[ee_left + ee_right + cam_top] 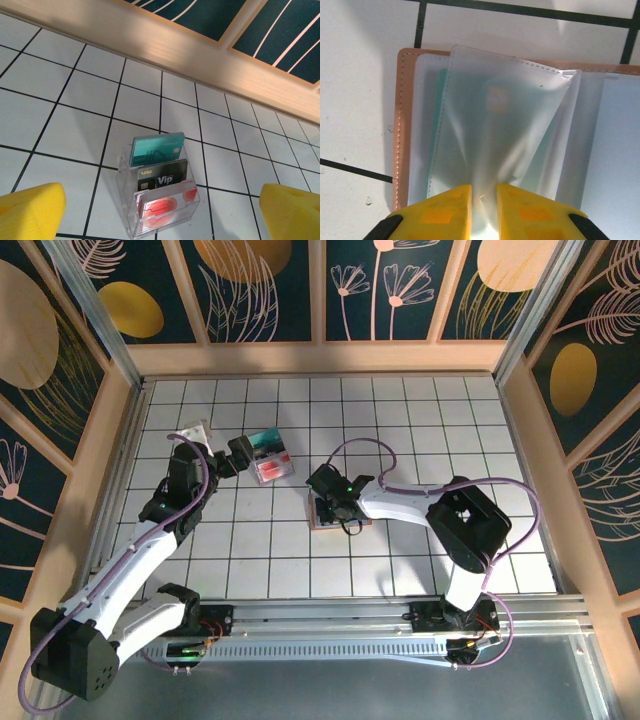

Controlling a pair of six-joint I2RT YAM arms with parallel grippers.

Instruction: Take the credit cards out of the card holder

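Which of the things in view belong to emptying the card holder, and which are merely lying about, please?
Job: salmon-tan leather-like folding card holder, lying open; its frosted plastic sleeve, pinched by the right gripper; a card faintly visible through it.
Lying about: clear tiered acrylic stand holding a teal card, a black VIP card and a red card.

Centre: my right gripper sat over the card holder, fingers pinched on a clear sleeve; no way in from above.
11 o'clock: the card stand stood just ahead of my left gripper, jaws wide, nothing between.
12 o'clock: the back wall closed the far side.
1 to 2 o'clock: I saw bare tiles, free passage.
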